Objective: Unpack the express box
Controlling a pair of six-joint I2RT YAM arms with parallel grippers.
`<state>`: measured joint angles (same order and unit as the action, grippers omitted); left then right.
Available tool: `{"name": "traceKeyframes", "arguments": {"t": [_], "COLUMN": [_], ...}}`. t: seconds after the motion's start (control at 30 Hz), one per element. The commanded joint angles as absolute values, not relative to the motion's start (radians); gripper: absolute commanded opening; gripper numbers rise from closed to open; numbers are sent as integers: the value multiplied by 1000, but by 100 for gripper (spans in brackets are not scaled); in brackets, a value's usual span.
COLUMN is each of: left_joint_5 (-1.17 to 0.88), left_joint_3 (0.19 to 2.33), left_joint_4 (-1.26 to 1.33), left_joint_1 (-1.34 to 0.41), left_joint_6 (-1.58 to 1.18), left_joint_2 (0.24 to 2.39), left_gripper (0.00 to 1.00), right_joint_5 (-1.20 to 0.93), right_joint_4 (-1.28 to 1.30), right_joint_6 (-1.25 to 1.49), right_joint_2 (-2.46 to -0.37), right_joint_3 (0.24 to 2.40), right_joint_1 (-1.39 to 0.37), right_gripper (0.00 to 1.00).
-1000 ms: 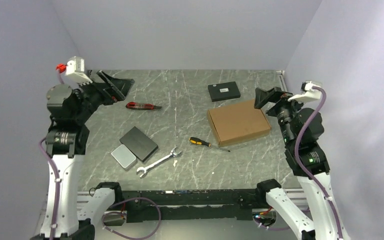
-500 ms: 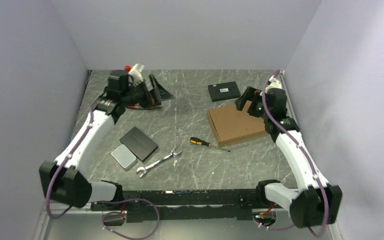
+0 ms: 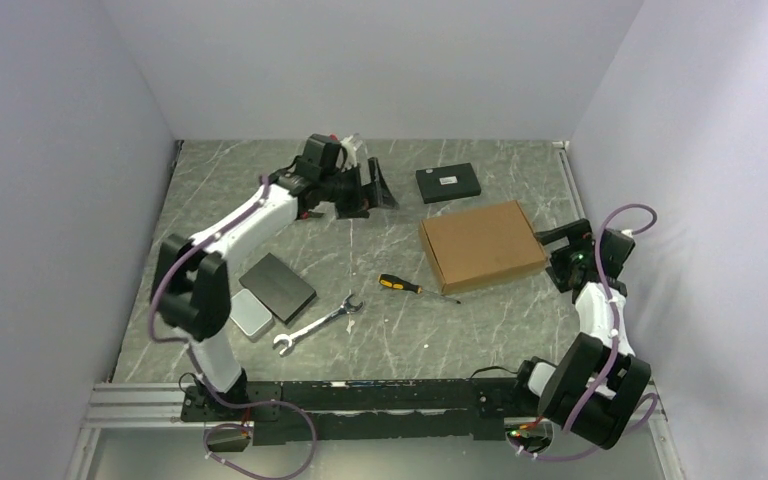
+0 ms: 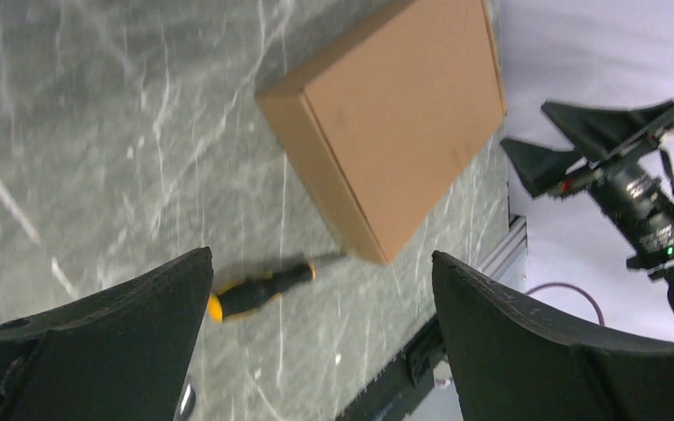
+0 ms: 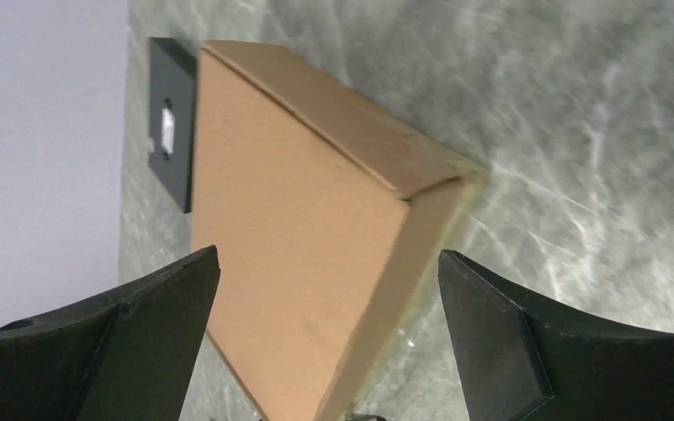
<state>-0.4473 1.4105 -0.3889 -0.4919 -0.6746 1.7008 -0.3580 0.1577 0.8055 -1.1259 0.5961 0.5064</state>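
Top external view puts the express box (image 3: 482,244) closed and flat on the right of the surface (image 3: 400,330), so unpacking has not begun, with the left pincer (image 3: 372,190) and the right pincer (image 3: 557,236) both spread wide, holding nothing.

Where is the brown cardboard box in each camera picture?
Top external: express box right of centre on the table.
Left wrist: express box upper middle, above the screwdriver.
Right wrist: express box centre, between the fingers.
Shared landmark: small black box beyond it in top and right wrist views; screwdriver in top and left.
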Motion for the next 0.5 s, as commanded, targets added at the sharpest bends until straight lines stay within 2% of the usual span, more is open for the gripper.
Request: {"name": "traceKeyframes", "arguments": {"t": [0.0, 0.2, 0.3, 0.47], "left_joint_5": [-441, -473, -473, -575], "left_joint_3": [1583, 1856, 1972, 1998], "left_joint_4": [-311, -300, -309, -208], "left_joint_1": [-522, -548, -554, -558], "left_joint_6": [-664, -650, -649, -717], "left_joint_2": [1874, 2164, 2297, 2393], "left_gripper": [99, 99, 99, 99], "right_joint_5": [-304, -283, -366, -406], "right_joint_4": [168, 177, 105, 108], "right_joint_6": [838, 789, 729, 634], "right_joint_2": [-1149, -1137, -1149, -1215], "right_joint_3": [551, 530, 521, 584], "right_joint_1": [522, 522, 518, 402], "right_gripper": [100, 100, 100, 100]}}
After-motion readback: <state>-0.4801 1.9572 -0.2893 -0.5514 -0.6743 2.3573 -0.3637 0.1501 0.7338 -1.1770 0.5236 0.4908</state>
